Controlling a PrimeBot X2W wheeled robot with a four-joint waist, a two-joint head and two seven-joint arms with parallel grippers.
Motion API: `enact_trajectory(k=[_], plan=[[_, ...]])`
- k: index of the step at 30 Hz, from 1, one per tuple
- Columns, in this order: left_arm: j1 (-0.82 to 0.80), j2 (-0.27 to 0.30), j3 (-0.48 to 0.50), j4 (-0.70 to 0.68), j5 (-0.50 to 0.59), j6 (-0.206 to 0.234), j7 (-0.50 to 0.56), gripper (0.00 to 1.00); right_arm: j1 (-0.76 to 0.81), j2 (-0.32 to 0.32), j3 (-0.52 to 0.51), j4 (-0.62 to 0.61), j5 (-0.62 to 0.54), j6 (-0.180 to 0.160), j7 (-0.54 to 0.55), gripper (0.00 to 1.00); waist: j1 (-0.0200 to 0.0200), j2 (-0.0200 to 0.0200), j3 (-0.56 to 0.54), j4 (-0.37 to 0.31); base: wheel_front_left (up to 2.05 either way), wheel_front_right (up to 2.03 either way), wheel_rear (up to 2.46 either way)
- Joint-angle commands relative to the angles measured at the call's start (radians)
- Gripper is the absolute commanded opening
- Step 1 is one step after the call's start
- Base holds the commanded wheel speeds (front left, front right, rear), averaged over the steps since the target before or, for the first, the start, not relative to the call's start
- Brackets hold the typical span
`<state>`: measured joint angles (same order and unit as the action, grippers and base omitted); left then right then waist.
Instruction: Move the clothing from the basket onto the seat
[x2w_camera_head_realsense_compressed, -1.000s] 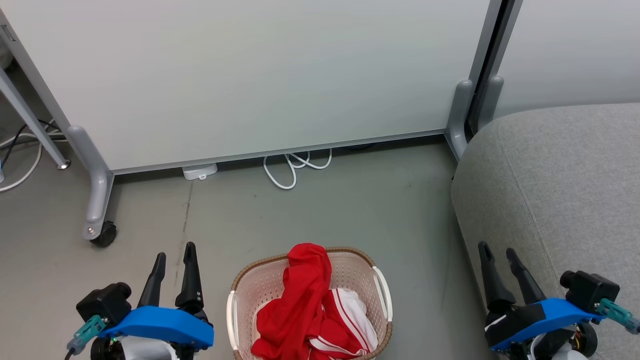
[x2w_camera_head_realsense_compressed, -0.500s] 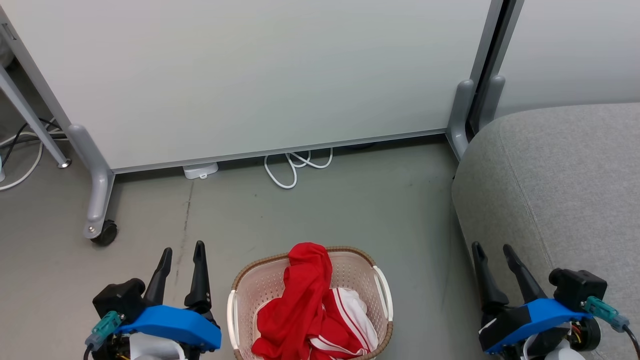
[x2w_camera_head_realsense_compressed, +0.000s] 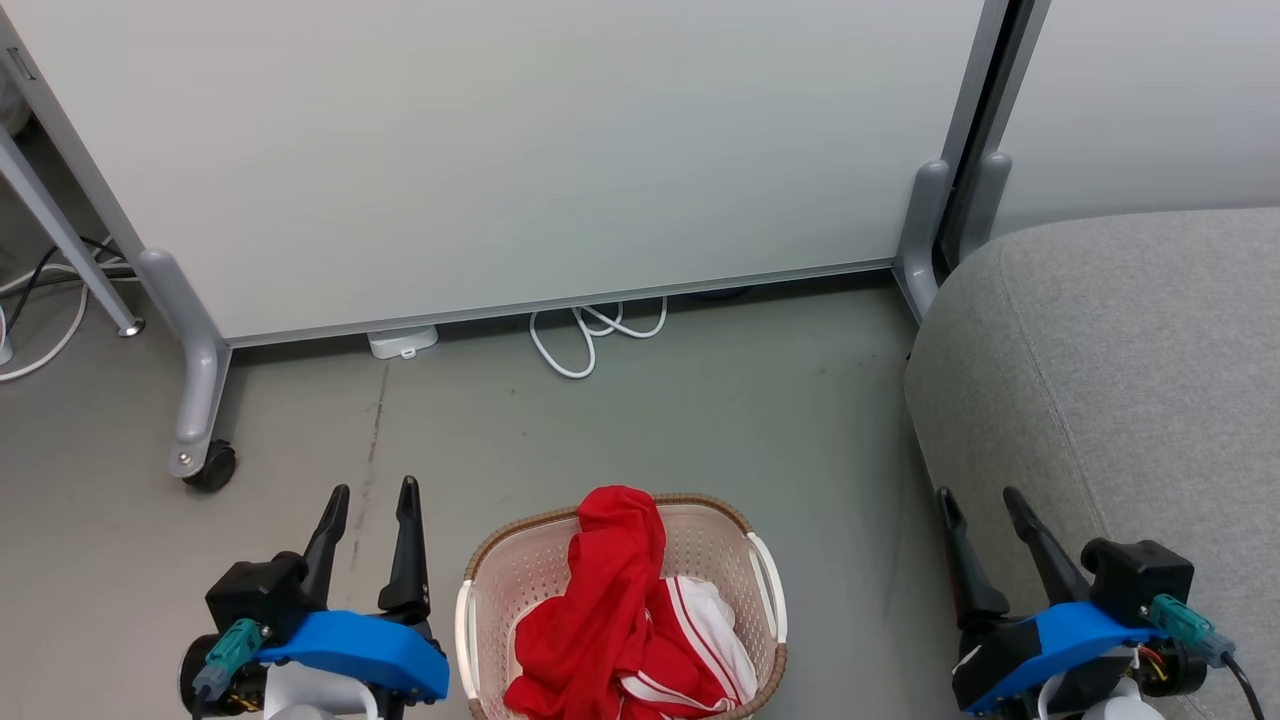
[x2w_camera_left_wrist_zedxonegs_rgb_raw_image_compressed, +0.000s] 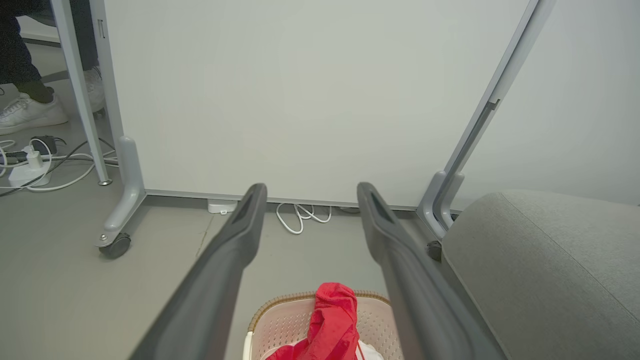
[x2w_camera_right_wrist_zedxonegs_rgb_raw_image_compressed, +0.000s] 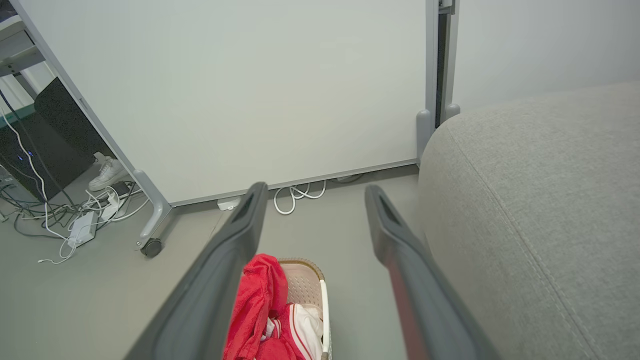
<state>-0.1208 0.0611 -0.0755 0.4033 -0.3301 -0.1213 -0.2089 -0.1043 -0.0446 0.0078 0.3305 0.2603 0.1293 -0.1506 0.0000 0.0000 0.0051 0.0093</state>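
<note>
The basket (x2w_camera_head_realsense_compressed: 525, 575) stands on the grey floor (x2w_camera_head_realsense_compressed: 700, 420) between the two grippers. The clothing (x2w_camera_head_realsense_compressed: 600, 600) lies inside it: the plain red garment is piled on top and reaches over the far rim, and the striped red-and-white one sits under it, toward the right. The left gripper (x2w_camera_head_realsense_compressed: 375, 487) hovers just left of the basket, fingers spread apart, holding nothing. The right gripper (x2w_camera_head_realsense_compressed: 976, 493) is spread and empty too, close to the side of the seat (x2w_camera_head_realsense_compressed: 1120, 350) — a large grey cushion at the right, apart from the basket.
</note>
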Motion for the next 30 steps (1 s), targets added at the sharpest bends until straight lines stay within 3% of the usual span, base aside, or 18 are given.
enact_trajectory(k=[1,30], plan=[[-0.015,0.003,-0.001,-0.003,0.023,-0.005,-0.011,1.0,-0.021,-0.007,-0.003,-0.001,-0.025,0.002,-0.008,1.0,0.0,0.0,0.0,0.0,0.0,0.0,0.0],[-0.011,-0.007,-0.013,0.019,0.193,-0.01,-0.058,1.0,-0.02,-0.008,0.003,0.023,-0.192,0.002,-0.055,1.0,0.0,0.0,-0.011,-0.005,0.0,0.0,0.0]])
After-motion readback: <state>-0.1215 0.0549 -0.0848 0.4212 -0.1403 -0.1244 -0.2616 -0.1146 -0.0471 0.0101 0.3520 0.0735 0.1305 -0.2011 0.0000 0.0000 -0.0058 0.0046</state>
